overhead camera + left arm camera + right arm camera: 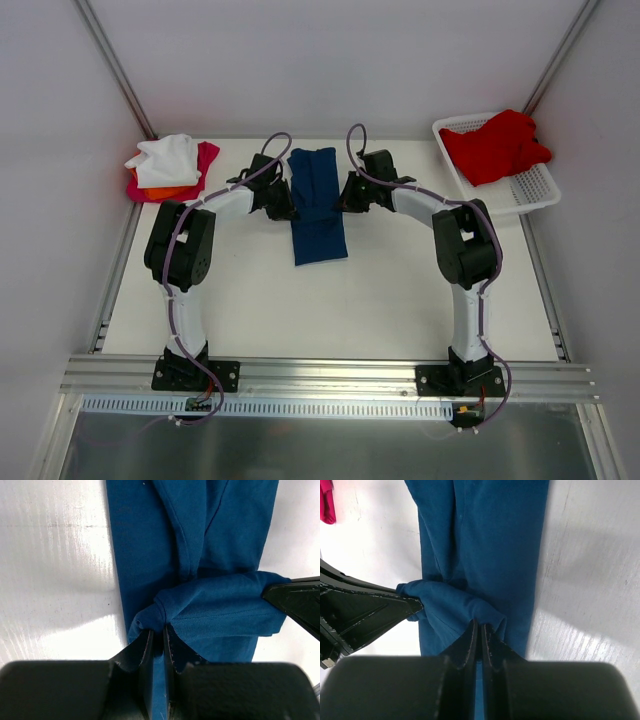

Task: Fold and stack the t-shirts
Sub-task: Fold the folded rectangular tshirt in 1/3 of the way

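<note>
My left pincer (157, 630) and right pincer (479, 625) each pinch a side edge of the navy t-shirt (318, 228), a strip at the far middle of the table (400, 300), and I hold both low, down at the table.

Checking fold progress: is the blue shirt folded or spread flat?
Partly folded: the blue shirt is a narrow strip; left claw and right claw pinch bunched cloth at its sides.

White plastic lattice basket (537, 188), set at the far right corner of a white table (330, 310). An aluminium rail (330, 372) is laid along the near edge. Slanted metal posts are seen at the far left (113, 62) and far right (562, 52) corners.
</note>
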